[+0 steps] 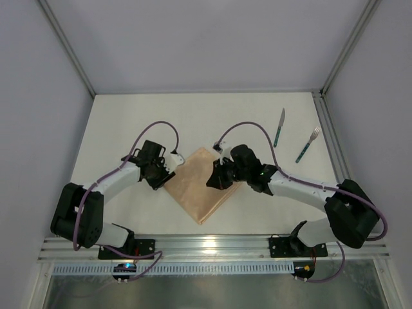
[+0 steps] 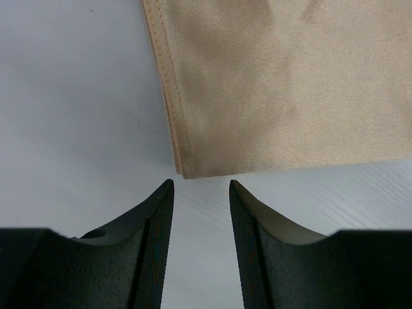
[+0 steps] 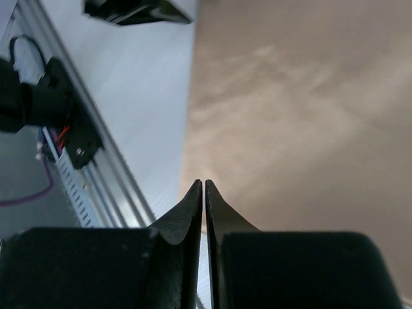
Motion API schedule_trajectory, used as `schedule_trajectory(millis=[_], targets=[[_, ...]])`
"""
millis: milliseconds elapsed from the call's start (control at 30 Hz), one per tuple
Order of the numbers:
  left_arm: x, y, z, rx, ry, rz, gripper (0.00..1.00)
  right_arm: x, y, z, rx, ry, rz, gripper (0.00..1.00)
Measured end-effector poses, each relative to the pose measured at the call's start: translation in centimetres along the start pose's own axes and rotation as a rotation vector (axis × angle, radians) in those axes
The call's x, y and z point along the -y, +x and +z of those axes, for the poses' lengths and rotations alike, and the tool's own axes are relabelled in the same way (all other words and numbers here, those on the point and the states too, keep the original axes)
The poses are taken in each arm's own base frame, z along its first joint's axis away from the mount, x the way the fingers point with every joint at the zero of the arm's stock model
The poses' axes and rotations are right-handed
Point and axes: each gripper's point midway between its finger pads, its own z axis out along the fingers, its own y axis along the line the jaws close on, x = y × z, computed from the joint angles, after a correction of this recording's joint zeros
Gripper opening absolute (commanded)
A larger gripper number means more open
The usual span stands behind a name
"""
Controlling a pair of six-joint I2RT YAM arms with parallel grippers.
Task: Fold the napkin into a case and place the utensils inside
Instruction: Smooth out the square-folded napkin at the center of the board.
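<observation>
White tabletop (image 1: 193, 116) lies under both my arms. The napkin (image 2: 270, 77) is peach-tan, smooth and folded, with a stitched hem along its doubled edge. Its corner sits just ahead of my left gripper (image 2: 201, 187), whose fingers stand apart with nothing between them. My right gripper (image 3: 204, 185) has its fingers pressed nearly together, tips at the cloth's edge. The knife (image 1: 280, 127) and fork (image 1: 308, 145) lie well off behind it.

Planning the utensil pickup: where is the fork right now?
In the top view, the fork lies at the far right, just right of the knife, apart from the napkin.
</observation>
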Motion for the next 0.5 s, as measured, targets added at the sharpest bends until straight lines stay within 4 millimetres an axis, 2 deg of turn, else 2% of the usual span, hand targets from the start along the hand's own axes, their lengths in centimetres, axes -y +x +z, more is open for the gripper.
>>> schedule_trajectory(millis=[100,233,400,433,500], targets=[[-0.1,-0.1,0.0,0.003,-0.001,0.000,0.42,5.2,-1.1,-1.5,0.052,0.142,0.115,0.08],[-0.2,-0.4,-0.2,0.010,-0.007,-0.006,0.42,11.7,1.1,-3.6,0.053,0.329,0.265,0.08],[-0.7,-1.2,-0.5,0.028,-0.019,-0.017,0.42,15.8,4.2,-4.4,0.002,0.444,0.370,0.08],[-0.8,-1.4,-0.6,0.032,-0.021,-0.019,0.42,16.3,5.0,-4.3,-0.016,0.457,0.387,0.08],[-1.0,-1.8,-0.7,0.041,-0.027,-0.022,0.43,16.5,4.9,-4.2,-0.008,0.452,0.401,0.08]])
